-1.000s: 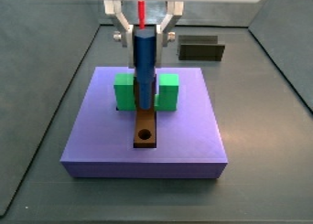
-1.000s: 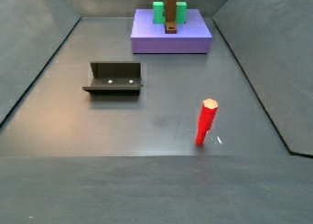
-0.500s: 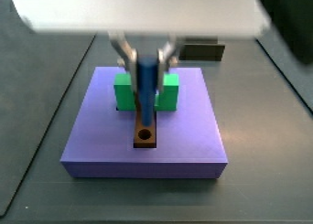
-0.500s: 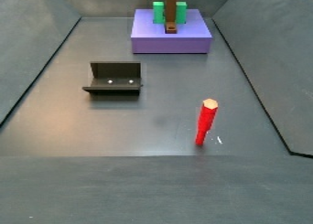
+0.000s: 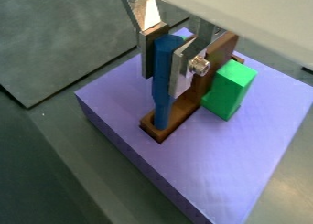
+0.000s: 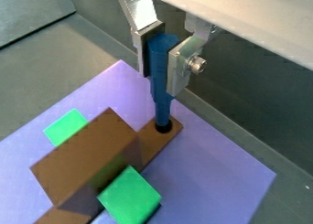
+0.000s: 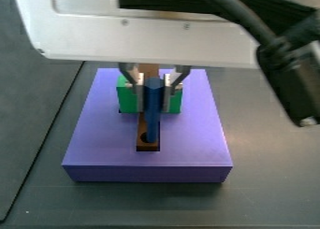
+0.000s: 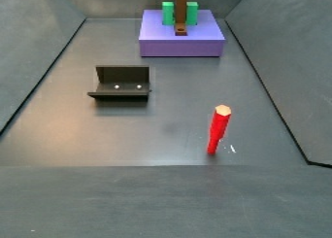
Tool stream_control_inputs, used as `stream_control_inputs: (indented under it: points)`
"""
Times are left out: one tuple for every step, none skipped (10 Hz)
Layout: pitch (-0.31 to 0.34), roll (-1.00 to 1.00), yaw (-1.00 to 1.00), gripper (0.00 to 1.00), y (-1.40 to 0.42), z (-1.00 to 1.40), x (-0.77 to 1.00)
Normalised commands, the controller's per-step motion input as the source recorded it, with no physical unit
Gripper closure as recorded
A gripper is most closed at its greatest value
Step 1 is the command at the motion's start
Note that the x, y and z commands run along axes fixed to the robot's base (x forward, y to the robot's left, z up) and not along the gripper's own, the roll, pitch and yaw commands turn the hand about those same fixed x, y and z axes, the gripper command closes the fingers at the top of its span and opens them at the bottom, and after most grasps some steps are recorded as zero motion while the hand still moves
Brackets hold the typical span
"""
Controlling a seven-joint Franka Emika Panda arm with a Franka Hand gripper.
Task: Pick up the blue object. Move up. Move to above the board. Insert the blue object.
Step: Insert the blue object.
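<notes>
My gripper (image 5: 169, 61) is shut on the blue object (image 5: 163, 81), a slender upright blue peg. It also shows in a wrist view (image 6: 159, 90) and a side view (image 7: 152, 111). Its lower tip is just above the round hole at the end of the board (image 6: 98, 159), a long brown plank lying on the purple platform. The board shows in a wrist view (image 5: 221, 54) and in both side views (image 7: 149, 141) (image 8: 183, 17). My gripper (image 7: 152, 91) is right above the hole. The arm does not show in a side view of the whole floor.
The purple platform (image 7: 190, 139) carries a green block (image 5: 228, 89) around the board's middle. In a side view the fixture (image 8: 120, 84) stands on the dark floor, and a red peg (image 8: 219, 130) stands upright nearer the front. Dark walls ring the floor.
My gripper has come down with the blue object. Its lower tip has gone from above the board to just above the hole. The wrist body now fills the top of a side view.
</notes>
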Motion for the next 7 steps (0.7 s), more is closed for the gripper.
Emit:
stream_control_inputs:
  points:
    - [-0.037,-0.07,-0.01,1.00,0.00,0.10,-0.09]
    - [-0.043,-0.08,0.00,1.00,0.00,0.08,-0.05]
    - [-0.027,-0.04,0.00,1.00,0.00,0.00,0.05]
    - [0.000,0.00,0.00,1.00,0.00,-0.06,0.17]
    - [0.000,0.00,0.00,1.00,0.00,-0.14,0.05]
    - [0.000,0.00,0.00,1.00,0.01,-0.09,0.00]
    - [0.000,0.00,0.00,1.00,0.00,0.00,-0.03]
